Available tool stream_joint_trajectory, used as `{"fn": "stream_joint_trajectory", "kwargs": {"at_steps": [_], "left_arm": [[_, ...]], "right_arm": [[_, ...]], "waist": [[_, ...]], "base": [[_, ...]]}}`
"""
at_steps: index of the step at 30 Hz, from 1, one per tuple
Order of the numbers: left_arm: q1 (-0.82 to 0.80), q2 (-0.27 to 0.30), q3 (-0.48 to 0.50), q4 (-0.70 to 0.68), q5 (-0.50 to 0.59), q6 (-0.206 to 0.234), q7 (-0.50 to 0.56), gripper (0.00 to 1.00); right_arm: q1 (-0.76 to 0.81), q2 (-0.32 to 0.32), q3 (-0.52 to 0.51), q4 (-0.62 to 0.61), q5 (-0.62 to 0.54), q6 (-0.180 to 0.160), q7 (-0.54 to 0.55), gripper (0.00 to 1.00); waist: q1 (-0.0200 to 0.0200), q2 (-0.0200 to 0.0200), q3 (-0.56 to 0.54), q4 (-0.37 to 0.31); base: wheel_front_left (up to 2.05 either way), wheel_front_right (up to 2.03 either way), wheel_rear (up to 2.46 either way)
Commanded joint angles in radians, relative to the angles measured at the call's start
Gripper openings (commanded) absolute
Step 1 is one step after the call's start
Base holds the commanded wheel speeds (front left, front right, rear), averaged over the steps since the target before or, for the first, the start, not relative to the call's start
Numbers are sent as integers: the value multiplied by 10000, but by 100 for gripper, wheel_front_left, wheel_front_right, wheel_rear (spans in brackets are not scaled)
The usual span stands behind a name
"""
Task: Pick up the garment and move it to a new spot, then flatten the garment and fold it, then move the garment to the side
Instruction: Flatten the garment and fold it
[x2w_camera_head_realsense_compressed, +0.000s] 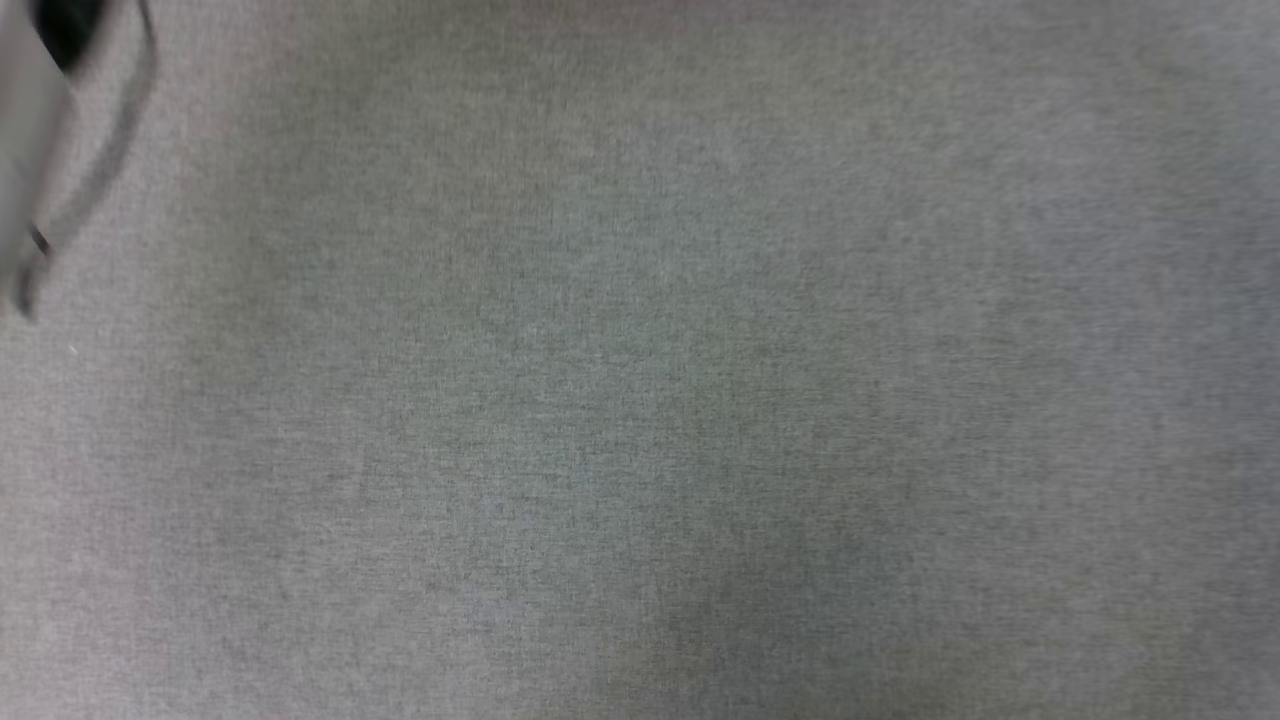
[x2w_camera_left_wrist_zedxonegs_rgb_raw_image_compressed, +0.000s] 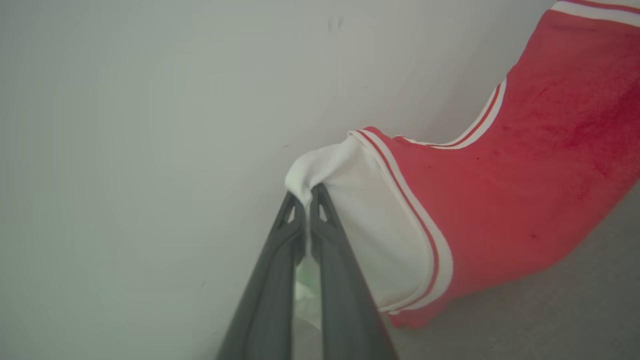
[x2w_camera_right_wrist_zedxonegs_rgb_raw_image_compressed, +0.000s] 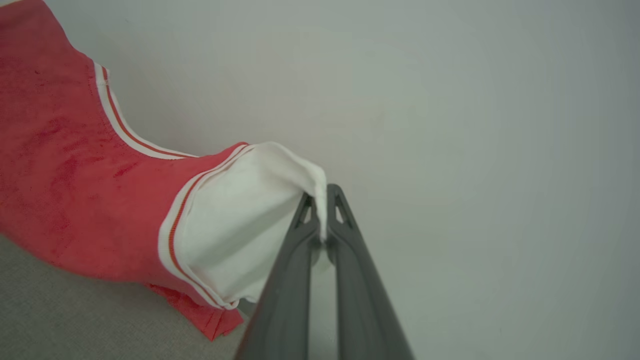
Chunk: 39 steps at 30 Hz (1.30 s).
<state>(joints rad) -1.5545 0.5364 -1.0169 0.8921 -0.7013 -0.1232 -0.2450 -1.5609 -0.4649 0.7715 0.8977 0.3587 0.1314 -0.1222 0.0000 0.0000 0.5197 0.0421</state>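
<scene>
Head view: grey cloth surface (x2w_camera_head_realsense_compressed: 640, 400). Left wrist view: left gripper (x2w_camera_left_wrist_zedxonegs_rgb_raw_image_compressed: 306, 197) pinched tight on the garment (x2w_camera_left_wrist_zedxonegs_rgb_raw_image_compressed: 525, 175) at a white sleeve tip, red body sagging to the surface. Right wrist view: right gripper (x2w_camera_right_wrist_zedxonegs_rgb_raw_image_compressed: 322, 200) clamped likewise on the other sleeve. Likely soft, light and limp; sleeve tips suit gripping.

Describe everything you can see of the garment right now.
The garment is a red, soft-looking jersey shirt with white short sleeves and red-and-white striped trim at the sleeve seams and neckline. The left hand is shut on one white sleeve tip and the right hand on the other, so it hangs between them, sagging toward the grey cloth surface.
</scene>
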Motion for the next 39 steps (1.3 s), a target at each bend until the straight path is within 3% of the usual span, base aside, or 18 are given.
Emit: {"fn": "stream_joint_trajectory", "kwargs": {"at_steps": [1,8,21,31,39], "left_arm": [[348,51,50,-98,-62,63,-76,0],[3587,336,74,-1283,-507,676,-205,0],[9161,1789,97,-4393,-1403,2172,-201,0],[11882,2766,-166,-5897,-2233,3175,-72,0],[13526,3377,-352,-7119,-2883,3919,83,0]], "right_arm": [[374,29,101,-54,113,-14,-78,0],[3039,-359,916,-596,1024,-14,-582,0],[7837,-1722,1407,-2077,2652,-13,-614,0],[11402,-2811,261,-3053,3222,-14,-98,0],[14129,-3399,-977,-4552,3105,-16,1021,0]], "waist": [[0,0,-199,-81],[0,0,-1073,-196],[0,0,-2880,-300],[0,0,-4054,-288],[0,0,-4761,-293]], "base": [[0,0,0],[0,0,0],[0,0,0],[0,0,0],[0,0,0]]}}
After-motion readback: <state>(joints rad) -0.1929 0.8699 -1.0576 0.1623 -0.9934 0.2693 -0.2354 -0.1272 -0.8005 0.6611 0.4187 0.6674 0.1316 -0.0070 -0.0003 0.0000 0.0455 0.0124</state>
